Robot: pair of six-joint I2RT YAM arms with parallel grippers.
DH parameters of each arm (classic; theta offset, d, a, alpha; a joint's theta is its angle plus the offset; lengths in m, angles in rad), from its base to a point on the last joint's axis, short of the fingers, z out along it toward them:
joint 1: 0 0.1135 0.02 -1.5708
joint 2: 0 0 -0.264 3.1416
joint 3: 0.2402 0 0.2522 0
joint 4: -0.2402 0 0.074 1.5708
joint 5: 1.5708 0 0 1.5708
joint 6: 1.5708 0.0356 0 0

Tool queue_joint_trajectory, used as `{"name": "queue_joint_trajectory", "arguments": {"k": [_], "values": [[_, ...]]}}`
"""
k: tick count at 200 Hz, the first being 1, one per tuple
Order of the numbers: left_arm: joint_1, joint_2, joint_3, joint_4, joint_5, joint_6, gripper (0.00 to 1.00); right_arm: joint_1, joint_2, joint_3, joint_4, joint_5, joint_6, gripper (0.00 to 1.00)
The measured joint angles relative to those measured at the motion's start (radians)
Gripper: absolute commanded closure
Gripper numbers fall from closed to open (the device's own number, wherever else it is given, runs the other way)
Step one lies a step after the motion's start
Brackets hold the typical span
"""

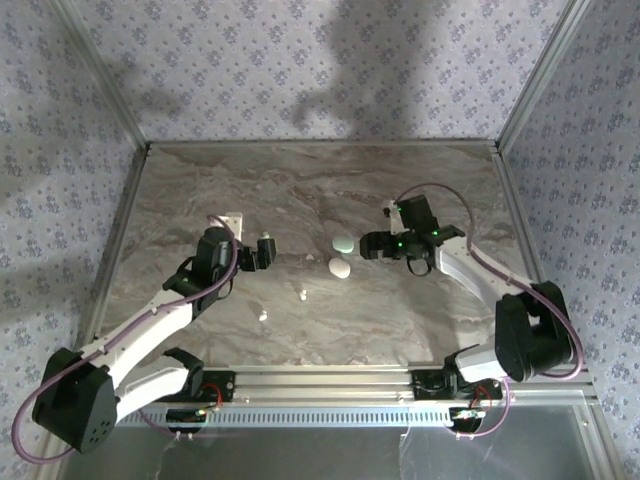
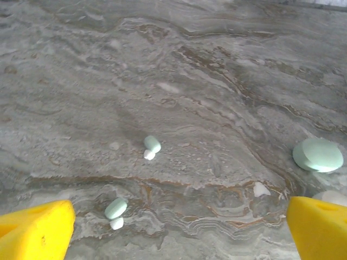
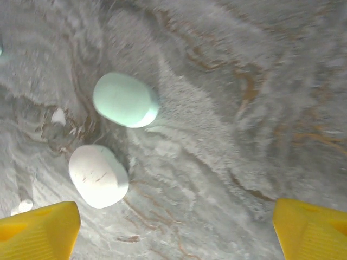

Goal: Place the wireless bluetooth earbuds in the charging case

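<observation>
- Marble-patterned table (image 1: 300, 190) holds everything, and the white oval charging case (image 1: 340, 267) lies flat near its middle.
- At 12 o'clock of the case, just beside it with a thin gap, lies a mint-green oval (image 1: 343, 243) of much the same size.
- The nearer earbud (image 1: 304, 295) rests on the marble toward 8 o'clock of the case. The farther earbud (image 1: 264, 315) lies further out on the same line, and the two are apart.
- The left gripper (image 1: 265, 251) hangs at 9 o'clock of the case, some way off, pointing toward 3 o'clock.
- From the left wrist, its yellow fingers (image 2: 35, 230) sit at the two bottom corners, spread wide with an earbud on the marble between them.
- In that view both earbuds show a pale greenish body with a white tip. The mint-green oval is at the 3 o'clock edge, and a sliver of the charging case (image 2: 331, 196) shows just above the right-hand finger.
- The right gripper (image 1: 366, 245) is at 3 o'clock of the mint-green oval, just beside it, pointing toward 9 o'clock.
- From the right wrist, its yellow fingers (image 3: 312, 230) are also wide apart and hold nothing. The mint-green oval lies toward 10 o'clock and the charging case toward 8 o'clock.
</observation>
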Motion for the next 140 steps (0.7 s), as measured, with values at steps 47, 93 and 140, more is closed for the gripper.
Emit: {"name": "queue_joint_trajectory", "arguments": {"k": [47, 93, 140], "values": [[0.050, -0.096, -0.092, 0.055, -0.003, -0.068, 0.00, 0.082, 0.133, 0.096, -0.052, -0.037, -0.060, 0.17], [0.056, -0.146, -0.179, 0.134, -0.015, -0.093, 0.00, 0.156, 0.257, 0.179, -0.110, -0.037, -0.087, 0.17], [0.056, -0.176, -0.179, 0.159, 0.002, -0.108, 0.00, 0.214, 0.356, 0.278, -0.164, -0.009, -0.100, 0.17]]}}
